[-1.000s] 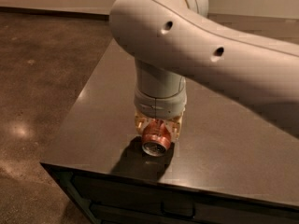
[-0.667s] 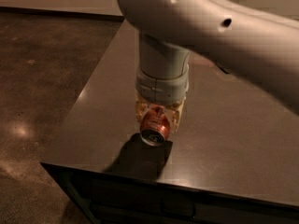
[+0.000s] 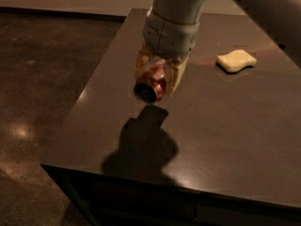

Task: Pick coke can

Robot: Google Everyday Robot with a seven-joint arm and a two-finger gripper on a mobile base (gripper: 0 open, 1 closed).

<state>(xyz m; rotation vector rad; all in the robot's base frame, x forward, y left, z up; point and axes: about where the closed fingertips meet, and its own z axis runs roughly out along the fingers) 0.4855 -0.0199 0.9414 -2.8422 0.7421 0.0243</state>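
Note:
The coke can (image 3: 150, 87) is a reddish-orange metal can lying sideways in the air, its dark round end facing the camera. My gripper (image 3: 156, 79) is shut on it, with translucent fingers (image 3: 178, 80) on either side of the can. The can hangs well above the dark table (image 3: 225, 126), and its shadow falls on the tabletop below. The pale arm comes down from the top of the view onto the can.
A pale yellow sponge (image 3: 236, 60) lies on the table at the back right. The table's left edge and front edge drop off to a dark speckled floor (image 3: 37, 79). A light wall runs along the back.
The gripper has lifted the coke can off the tabletop and carried it upward. The arm has swung up, uncovering the sponge at the back right.

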